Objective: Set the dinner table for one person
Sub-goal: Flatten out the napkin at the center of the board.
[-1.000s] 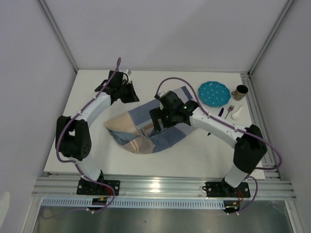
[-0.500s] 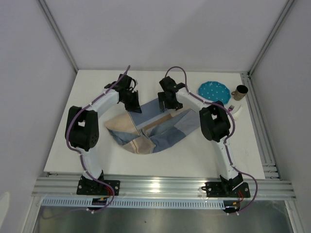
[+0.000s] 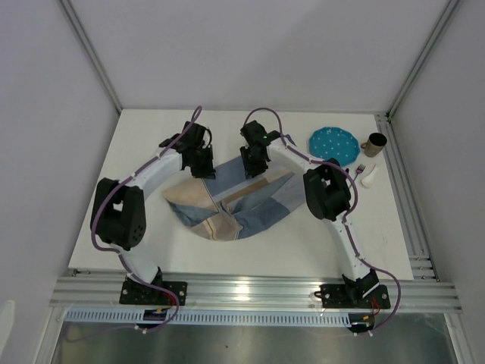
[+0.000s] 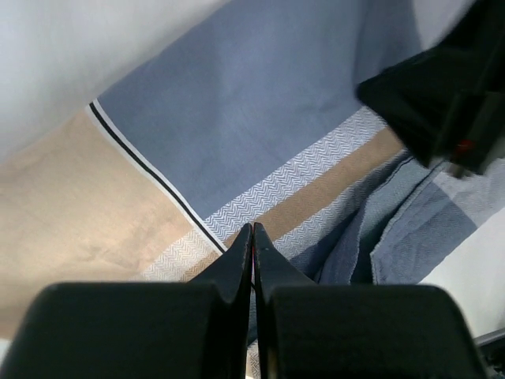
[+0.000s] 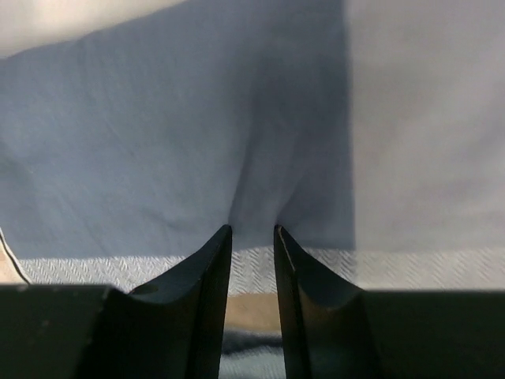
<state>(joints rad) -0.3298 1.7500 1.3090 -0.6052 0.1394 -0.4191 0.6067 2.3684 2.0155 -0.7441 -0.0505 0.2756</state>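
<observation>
A blue-and-beige checked placemat lies crumpled and folded over itself in the middle of the white dinner table. At the cloth's far left edge my left gripper is shut, its tips hovering above the black-lined hem of the placemat. My right gripper stands at the far edge a little to the right. Its jaws are narrowly apart, pressed on the blue cloth, with a small ridge of fabric gathered between the tips. The right gripper's black body shows in the left wrist view.
At the back right of the table sit a teal dotted plate, a brown cup, a fork, a white spoon and a small dark blue utensil. Silver rails edge the near side.
The right arm swung from the cloth's middle to its far edge and its jaws have narrowed. The left gripper moved over the far left edge and stayed shut.
</observation>
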